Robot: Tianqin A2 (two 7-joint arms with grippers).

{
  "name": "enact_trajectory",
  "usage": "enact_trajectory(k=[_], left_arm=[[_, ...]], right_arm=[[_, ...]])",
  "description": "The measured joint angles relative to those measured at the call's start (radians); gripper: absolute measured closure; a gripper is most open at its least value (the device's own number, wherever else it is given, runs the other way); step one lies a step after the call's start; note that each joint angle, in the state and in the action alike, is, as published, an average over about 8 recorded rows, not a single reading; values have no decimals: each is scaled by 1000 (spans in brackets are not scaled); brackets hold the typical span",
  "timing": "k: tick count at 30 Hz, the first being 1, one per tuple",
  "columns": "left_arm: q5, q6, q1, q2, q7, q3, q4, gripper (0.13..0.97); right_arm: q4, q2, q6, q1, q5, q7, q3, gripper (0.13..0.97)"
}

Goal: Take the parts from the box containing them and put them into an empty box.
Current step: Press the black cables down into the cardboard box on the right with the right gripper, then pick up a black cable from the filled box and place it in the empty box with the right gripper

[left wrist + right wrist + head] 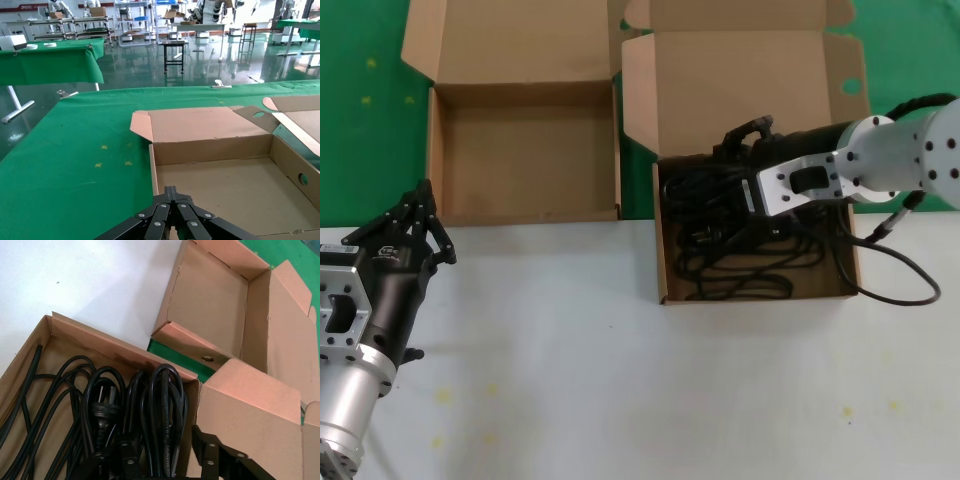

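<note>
2 boxes are sitting side by side at the far edge of the table (620,380). The empty box (525,150) is lying to the left, its lid standing open behind it. The box containing the parts (665,285) is lying to the right, just beside it, reaching nearer to the robot. The power cords (740,255) are lying inside this right box. The right gripper (720,165) is reaching into that box over the cords. The left gripper (415,215) is hanging over the table, just in front of the empty box's left corner.
</note>
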Motion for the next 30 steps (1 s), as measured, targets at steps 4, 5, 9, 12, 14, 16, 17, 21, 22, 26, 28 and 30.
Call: enact_trajectory(k=[4, 5, 9, 12, 14, 16, 17, 21, 22, 26, 28, 30], left_arm=[[0, 0, 0, 0, 0, 0, 0, 953], [0, 0, 0, 0, 0, 0, 0, 953], [0, 0, 0, 0, 0, 0, 0, 953], [0, 0, 0, 0, 0, 0, 0, 953], [0, 0, 0, 0, 0, 0, 0, 953], [0, 0, 0, 0, 0, 0, 0, 953], [0, 0, 0, 0, 0, 0, 0, 953], [0, 0, 0, 0, 0, 0, 0, 953], [0, 0, 0, 0, 0, 0, 0, 953], [0, 0, 0, 0, 0, 0, 0, 953], [0, 0, 0, 0, 0, 0, 0, 953], [0, 0, 0, 0, 0, 0, 0, 953]], right_arm=[[-7, -8, -6, 2, -8, 2, 5, 662], [-8, -10, -7, 3, -10, 2, 6, 682], [-13, -16, -12, 6, -15, 5, 10, 765], [-6, -17, -21, 9, -19, 14, 16, 806], [9, -14, -32, 10, -21, 27, 21, 819], [32, -9, -46, 11, -22, 46, 28, 832], [47, -6, -56, 12, -22, 58, 33, 838], [116, 4, -95, 24, -20, 109, 52, 858], [131, 4, -104, 29, -20, 121, 56, 858], [168, -20, -131, 58, -25, 164, 61, 858], [163, -45, -136, 75, -35, 179, 55, 859], [143, -79, -134, 93, -47, 188, 45, 859]])
